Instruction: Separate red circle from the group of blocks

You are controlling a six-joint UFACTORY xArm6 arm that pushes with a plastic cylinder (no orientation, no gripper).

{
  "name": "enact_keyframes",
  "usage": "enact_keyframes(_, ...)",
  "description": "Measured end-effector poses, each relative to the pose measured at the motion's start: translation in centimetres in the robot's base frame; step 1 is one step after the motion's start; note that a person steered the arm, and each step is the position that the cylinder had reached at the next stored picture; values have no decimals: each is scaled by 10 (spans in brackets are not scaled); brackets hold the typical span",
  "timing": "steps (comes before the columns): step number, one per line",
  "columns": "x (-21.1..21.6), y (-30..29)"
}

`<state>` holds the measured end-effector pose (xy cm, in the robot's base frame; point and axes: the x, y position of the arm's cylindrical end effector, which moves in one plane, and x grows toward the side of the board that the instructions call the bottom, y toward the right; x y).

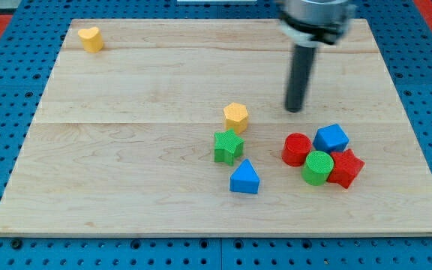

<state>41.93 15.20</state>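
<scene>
Seemingly the arm is only lining up: the tip [295,109] rests on bare wood above the cluster, towards the view's top, a little apart from the blue cube [331,138] and touching no block. It has no jaws to open or shut, just a rod. The red circle [297,149] sits at the cluster's left edge, against the blue cube and the green circle [318,167], with a red star-like block [346,168] on the far right. To free it, I'd judge the tip must work in between red circle and blue cube and push leftward. That path points at the green star [229,146], the blue triangle [244,178] and the yellow hexagon [236,116], so a long shove could merely swap groups. A yellow heart-like block [90,38] lies well apart at the top left of the wooden board [126,187].
</scene>
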Motion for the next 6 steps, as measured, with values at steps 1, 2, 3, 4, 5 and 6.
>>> enact_keyframes(1, 57, 45)
enact_keyframes(2, 118, 42)
enact_keyframes(3, 120, -3)
enact_keyframes(4, 102, -14)
enact_keyframes(5, 75, -15)
enact_keyframes(6, 51, -42)
